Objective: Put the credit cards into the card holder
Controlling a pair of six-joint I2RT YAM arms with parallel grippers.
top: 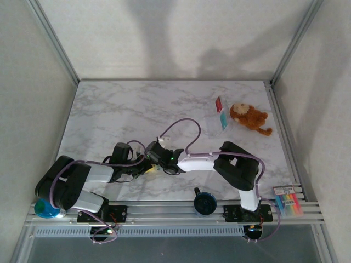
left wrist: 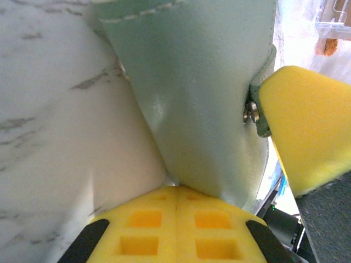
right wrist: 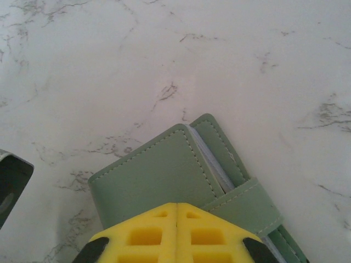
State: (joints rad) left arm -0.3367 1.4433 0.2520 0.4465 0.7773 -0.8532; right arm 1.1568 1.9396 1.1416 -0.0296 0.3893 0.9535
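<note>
Currently the card holder, a small grey-green stitched wallet, sits near the middle of the marble table, close in front of the robot, where both arms meet over it. In the right wrist view it is folded shut, with its strap wrapped across the open edge. My right gripper has its yellow fingers clenched together, tips over the near end of the cover. I cannot tell whether they nip the cover or merely press on it. In the left wrist view a paler green face of the holder stands close to the lens, its metal snap at the right edge. My left gripper, also clenched, appears to pinch the lower edge of that leather. A second yellow pad beside the snap is, I judge, a finger of the right gripper. The credit cards are well apart from all this, at the far right of the table. One is red and one is white with a teal band, and they sit in what looks like a clear plastic stand just beside a brown plush monkey. Neither card is in the holder. I judge the step in hand to be getting the holder open. The next move calls for freeing the strap and spreading the fold. One gripper then has to pin it open while the other lets go and reaches to the far right for a card.
</note>
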